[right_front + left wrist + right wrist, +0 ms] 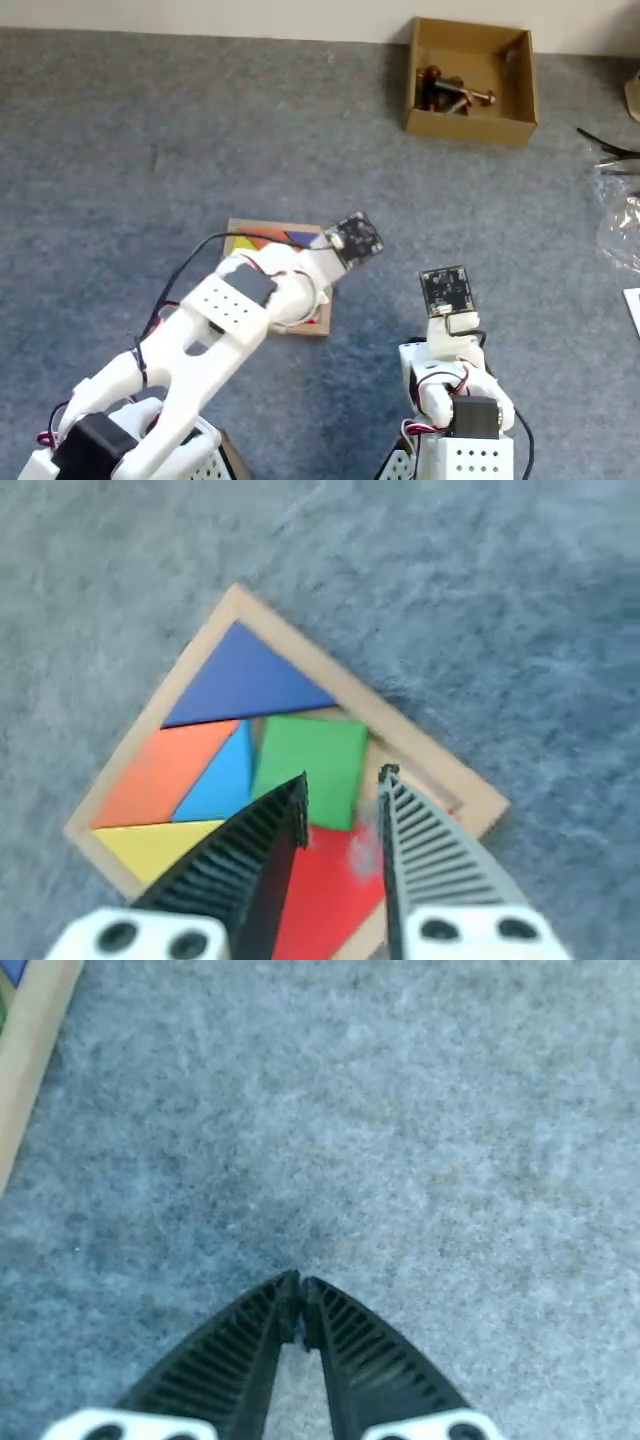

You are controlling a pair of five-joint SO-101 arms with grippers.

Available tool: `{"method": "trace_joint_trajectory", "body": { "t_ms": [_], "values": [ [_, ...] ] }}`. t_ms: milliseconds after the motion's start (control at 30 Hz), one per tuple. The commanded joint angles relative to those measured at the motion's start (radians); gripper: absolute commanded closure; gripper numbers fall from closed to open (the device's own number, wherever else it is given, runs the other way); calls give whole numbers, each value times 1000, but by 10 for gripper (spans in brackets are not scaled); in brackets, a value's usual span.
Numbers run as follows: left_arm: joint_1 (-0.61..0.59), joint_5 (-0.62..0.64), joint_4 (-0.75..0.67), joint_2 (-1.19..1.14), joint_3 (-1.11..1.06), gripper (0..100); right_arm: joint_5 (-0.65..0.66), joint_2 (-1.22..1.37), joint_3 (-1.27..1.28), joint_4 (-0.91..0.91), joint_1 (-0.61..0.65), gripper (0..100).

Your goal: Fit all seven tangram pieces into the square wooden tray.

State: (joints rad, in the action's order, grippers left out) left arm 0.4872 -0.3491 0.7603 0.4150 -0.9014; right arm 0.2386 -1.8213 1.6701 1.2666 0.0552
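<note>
the square wooden tray (pixel 445 765) lies flat on the grey, carpet-like surface (pixel 130 140); inside the tray sit coloured tangram pieces, edge to edge: a dark blue triangle (pixel 245 680) against one corner of the tray, a green square (pixel 310 755) near the tray's middle, an orange piece (pixel 165 770) and a light blue triangle (pixel 215 785) just beside it, a yellow triangle (pixel 150 845) along a tray rim, and a red piece (pixel 325 880) touching the green square; a strip of bare tray floor shows between the green square and the nearest rim; whether a seventh piece lies in the tray cannot be told, since the tool hides part of it.

the left tool (pixel 343 780) hangs over the tray, above the seam between the green square and the red piece; it is released, its fingers spread with nothing between them.

the right tool (pixel 300 1282) is clenched, its tips together on nothing; it is over bare surface just beside the tray, one rim of which shows in the right wrist view; the right arm (pixel 455 400) stands near the tray.

a cardboard box (pixel 520 80) holding a few small objects sits well apart from the tray.
</note>
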Motion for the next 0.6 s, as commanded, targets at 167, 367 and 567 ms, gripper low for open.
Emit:
{"method": "trace_joint_trajectory", "body": {
  "t_ms": [167, 367, 567],
  "values": [
    [13, 2, 5, 36, -4, 986, -8, -5, 99, -22, 13, 993],
    [13, 2, 5, 36, -5, 983, -8, -5, 99, -22, 13, 993],
    [19, 2, 3, 35, -33, 983, -8, -5, 99, -22, 13, 993]
  ]
}}
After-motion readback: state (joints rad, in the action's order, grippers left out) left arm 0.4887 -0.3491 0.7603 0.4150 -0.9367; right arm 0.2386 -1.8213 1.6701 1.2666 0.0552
